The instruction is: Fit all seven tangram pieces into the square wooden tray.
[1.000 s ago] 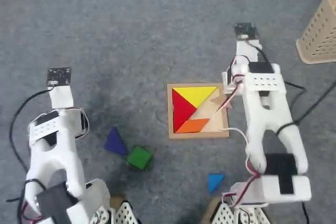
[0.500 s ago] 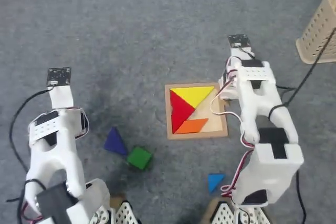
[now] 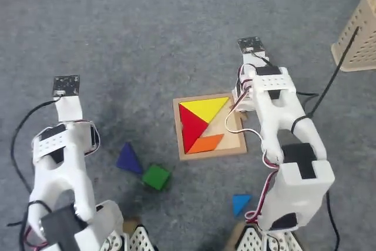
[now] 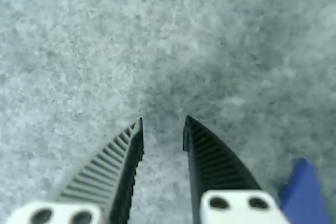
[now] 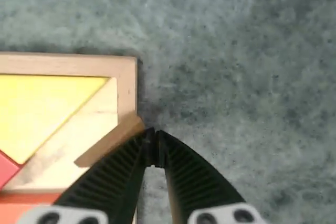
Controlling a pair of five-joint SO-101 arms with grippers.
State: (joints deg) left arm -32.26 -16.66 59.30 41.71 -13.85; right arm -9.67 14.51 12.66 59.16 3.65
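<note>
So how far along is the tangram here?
Done: yellow triangle, red triangle and orange piece lie in the tray. In hand: the right gripper, jaws shut, sits at the tray's edge beside a tan piece askew at the rim. Left: dark blue triangle, green square and small blue triangle on the carpet.
</note>
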